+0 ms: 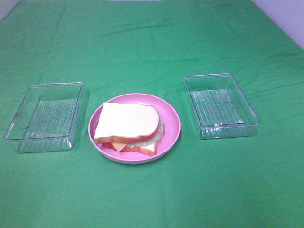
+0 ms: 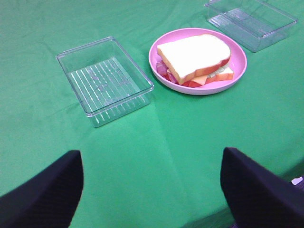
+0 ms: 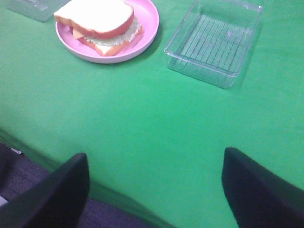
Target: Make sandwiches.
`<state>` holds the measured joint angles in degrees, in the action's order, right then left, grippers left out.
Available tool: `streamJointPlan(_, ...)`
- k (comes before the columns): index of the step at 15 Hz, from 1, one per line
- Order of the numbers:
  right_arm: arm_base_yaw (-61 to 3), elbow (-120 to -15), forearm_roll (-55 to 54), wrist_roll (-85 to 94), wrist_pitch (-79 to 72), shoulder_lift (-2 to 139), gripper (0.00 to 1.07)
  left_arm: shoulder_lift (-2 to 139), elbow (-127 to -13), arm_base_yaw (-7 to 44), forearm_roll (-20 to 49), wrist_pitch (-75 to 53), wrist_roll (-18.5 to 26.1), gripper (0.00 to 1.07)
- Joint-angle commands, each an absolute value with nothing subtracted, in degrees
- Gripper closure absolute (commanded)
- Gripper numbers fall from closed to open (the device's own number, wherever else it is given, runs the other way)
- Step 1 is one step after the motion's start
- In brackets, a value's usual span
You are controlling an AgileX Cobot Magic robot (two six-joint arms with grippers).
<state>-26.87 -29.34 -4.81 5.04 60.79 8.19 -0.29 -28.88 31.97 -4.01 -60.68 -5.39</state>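
On the pink plate (image 1: 172, 135) at the middle of the green cloth (image 1: 142, 42) sits the sandwich (image 1: 127, 127), already stacked: a white bread slice on top, lettuce, cheese and a reddish strip showing at its edges, and a second slice underneath. In the high view a clear tray (image 1: 45, 116) lies just to the left of the plate and another clear tray (image 1: 221, 105) lies to the right of it, a little farther off. Both look empty. Neither arm appears in this view.

The left wrist view shows the left gripper (image 2: 152, 190) with its two dark fingers spread wide and nothing between them, held back near the cloth's edge, well apart from the plate. The nearer tray (image 2: 105, 78) lies beside the plate (image 2: 237, 71), and the sandwich (image 2: 194, 59) rests inside the rim with its top slice skewed over the filling.

The right wrist view shows the right gripper (image 3: 154, 187), likewise wide open and empty, near the cloth's front edge and well away from the plate (image 3: 147, 28). The sandwich (image 3: 97, 23) shows lettuce bulging out on the side facing this camera, and the other tray (image 3: 213, 45) stands beside the plate.

The stack seems finished, so the likely risk is disturbance. The top slice sits off-square, and a nudge from either arm would probably slide it off the filling. The light plate could also skid on the cloth if pushed.
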Motion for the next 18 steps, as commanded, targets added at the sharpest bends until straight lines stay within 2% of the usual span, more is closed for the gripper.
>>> streamJointPlan(1, -26.76, -28.99, -4.24, 6.07, 60.79, 5.56, 0.34, -1.43, -28.82, 32.2, -3.78, -60.1, -5.1, 0.31)
streamJointPlan(12, -25.84, -28.99, -4.47, 6.07, 60.79, 5.61, 0.34, -1.43, -28.82, 31.46, -3.72, -60.1, -4.81, 0.31)
streamJointPlan(14, -22.12, -28.99, -4.81, 6.07, 60.79, 5.61, 0.34, -1.43, -28.82, 28.13, -3.84, -59.99, -4.81, 0.31)
streamJointPlan(18, -6.76, -28.99, -4.81, 6.07, 60.79, 5.61, 0.34, -1.43, -28.82, 14.32, -3.9, -59.99, -4.81, 0.31)
